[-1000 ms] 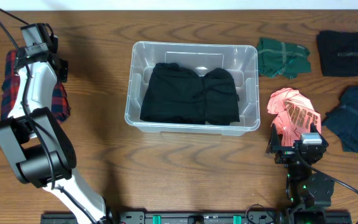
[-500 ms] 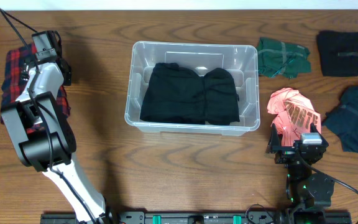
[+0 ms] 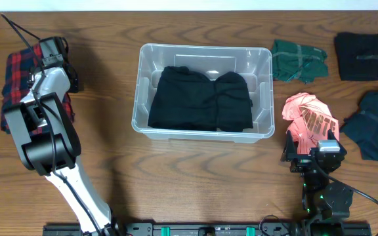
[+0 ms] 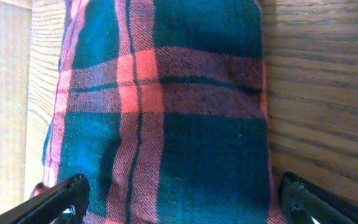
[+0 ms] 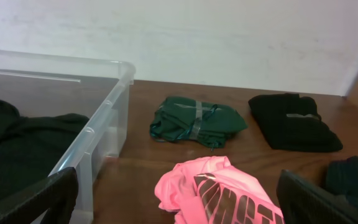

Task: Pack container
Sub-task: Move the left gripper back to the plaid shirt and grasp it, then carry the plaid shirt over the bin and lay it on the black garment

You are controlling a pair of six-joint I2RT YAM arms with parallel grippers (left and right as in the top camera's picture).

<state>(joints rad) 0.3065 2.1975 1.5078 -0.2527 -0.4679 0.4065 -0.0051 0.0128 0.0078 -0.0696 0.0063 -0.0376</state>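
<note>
The clear plastic container (image 3: 202, 48) stands at the table's middle and holds folded black clothes (image 3: 199, 98). Its wall also shows in the right wrist view (image 5: 98, 140). My left gripper (image 3: 50, 49) is open over a red and dark plaid cloth (image 3: 15, 78) at the far left. In the left wrist view the fingers (image 4: 179, 196) straddle the plaid cloth (image 4: 166, 106). My right gripper (image 3: 312, 154) is open and empty just in front of a crumpled pink shirt (image 3: 307, 118). The pink shirt (image 5: 229, 190) lies between the fingers (image 5: 182, 202) in the right wrist view.
To the container's right lie a green folded garment (image 3: 298, 61), a black folded garment (image 3: 359, 56) and a dark navy garment (image 3: 373, 124). The green garment (image 5: 197, 121) and the black garment (image 5: 294, 121) show in the right wrist view. A white wall stands behind the table.
My left arm has lowered toward the plaid cloth, its wrist shifting slightly right and down. The right arm and the clothes have not moved.
</note>
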